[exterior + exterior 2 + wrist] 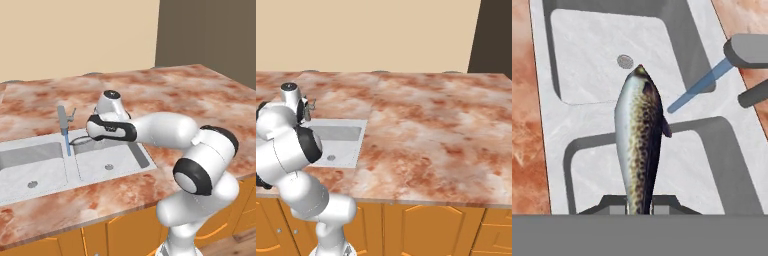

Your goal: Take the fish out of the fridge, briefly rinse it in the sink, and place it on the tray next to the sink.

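My gripper (639, 207) is shut on the tail end of the fish (639, 140), a speckled silver-grey fish with a dark back. In the hand view it hangs over the double-basin white sink (587, 50), stretching across the divider toward the basin with a round drain (625, 61). The grey faucet (747, 50) pours a thin blue stream of water (699, 87) just beside the fish, not touching it. In the left base view my hand (107, 127) hovers over the right basin of the sink (115, 165), near the faucet (62, 120). The fridge and the tray are out of view.
A wide marbled reddish counter (190, 95) surrounds the sink, with orange cabinet doors (421, 230) below its front edge. A beige wall stands behind the counter. My own white arm (165, 130) reaches over the counter's front right part.
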